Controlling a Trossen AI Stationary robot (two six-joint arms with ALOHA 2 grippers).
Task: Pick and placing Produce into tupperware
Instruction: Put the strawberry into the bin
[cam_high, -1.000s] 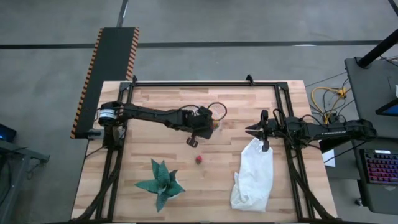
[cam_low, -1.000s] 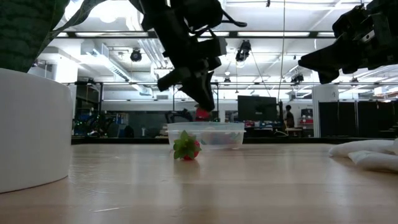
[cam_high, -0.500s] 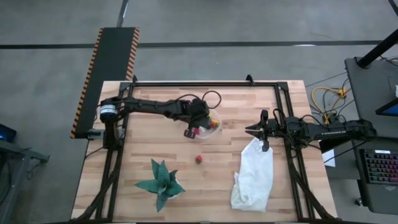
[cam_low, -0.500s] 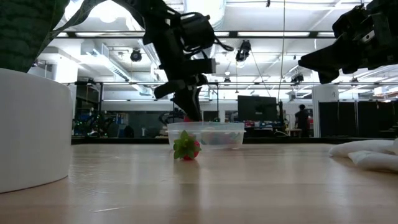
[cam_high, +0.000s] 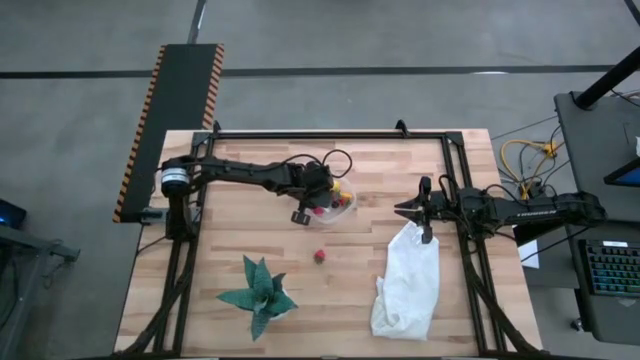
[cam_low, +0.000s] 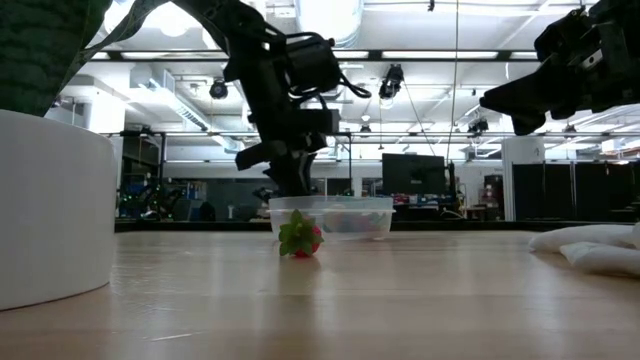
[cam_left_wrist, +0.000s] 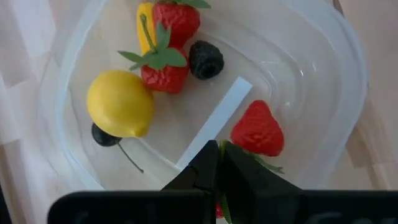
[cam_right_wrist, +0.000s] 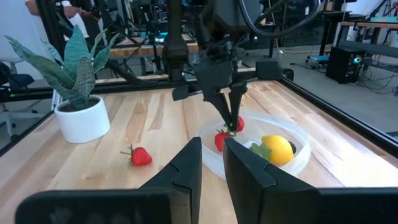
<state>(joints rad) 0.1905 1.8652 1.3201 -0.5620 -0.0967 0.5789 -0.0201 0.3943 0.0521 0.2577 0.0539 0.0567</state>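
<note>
The left gripper (cam_high: 318, 211) is hanging over the near edge of the tub (cam_high: 345, 205), its fingers pinched together on a strawberry (cam_right_wrist: 238, 124) — in the right wrist view the red fruit is sitting between the fingertips, just above the tub's rim. In the left wrist view the closed fingers (cam_left_wrist: 211, 168) are pointing straight down into the tub (cam_left_wrist: 323, 74).

Inside the tub, a yellow lemon (cam_left_wrist: 120, 103) is lying beside a strawberry with green leaves (cam_left_wrist: 163, 68), another strawberry (cam_left_wrist: 180, 15) is lying next to a yellow strip, and a dark berry (cam_left_wrist: 206, 59) is sitting just beside them. A further strawberry (cam_left_wrist: 257, 129) is lying near a white strip on the tub floor, its tip pointing away from the fingers and its leafy end toward them.

One loose strawberry (cam_high: 319, 256) is lying on the table (cam_high: 250, 230) — well apart from the tub, between it and the green plant (cam_high: 258, 294). In the low view it (cam_low: 301, 237) is showing its leafy end toward the camera.

The right gripper (cam_high: 408, 210) is waiting above the top of the white cloth bag (cam_high: 408, 285), its fingers nearly closed and holding nothing.
</note>
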